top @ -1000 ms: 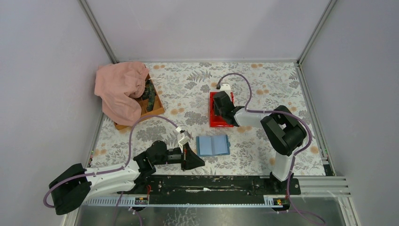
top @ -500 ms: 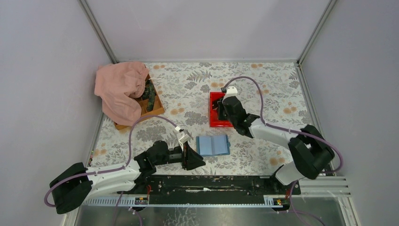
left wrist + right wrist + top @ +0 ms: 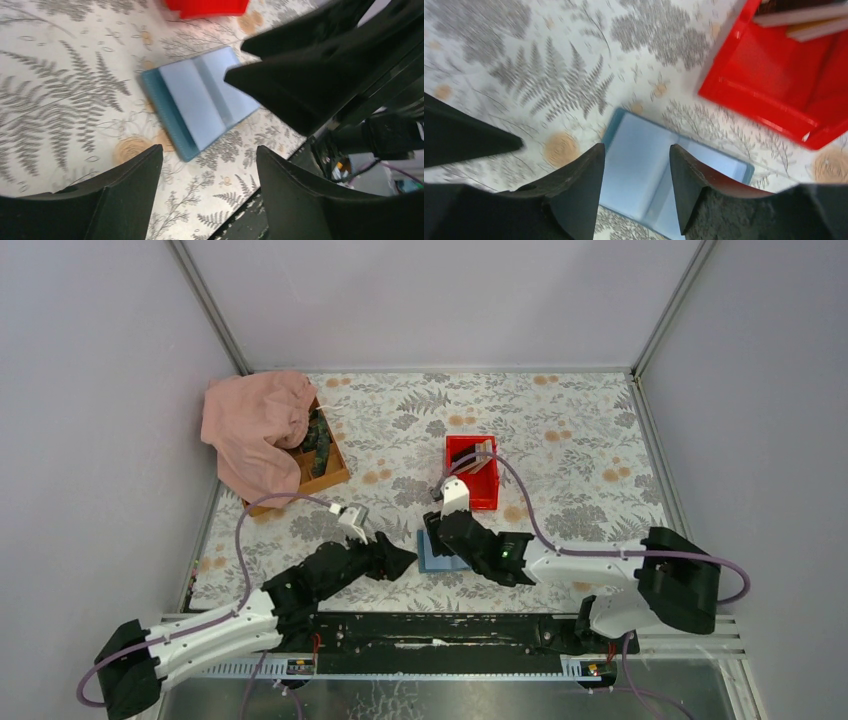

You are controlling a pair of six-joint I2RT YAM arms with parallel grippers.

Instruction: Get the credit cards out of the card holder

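The card holder [image 3: 440, 561], a blue wallet, lies open and flat on the floral table near the front, and shows no card in its pockets. My right gripper [image 3: 434, 532] hovers over the card holder's [image 3: 644, 165] left half, open with nothing between its fingers [image 3: 637, 147]. My left gripper [image 3: 402, 558] sits just left of the card holder [image 3: 200, 100], its jaws wide open and empty [image 3: 210, 148]. The credit cards [image 3: 804, 20] lie in the red bin [image 3: 769, 95], seen as pale and tan strips [image 3: 482, 454].
The red bin [image 3: 458, 475] stands just behind the card holder. A pink cloth [image 3: 255, 425] drapes over a wooden box [image 3: 330, 465] at the back left. Grey walls close in the table on three sides. A black rail [image 3: 450, 628] runs along the near edge.
My right arm swung from the red bin back to the card holder and its jaws opened. My left gripper opened wide and shifted toward the card holder's left edge.
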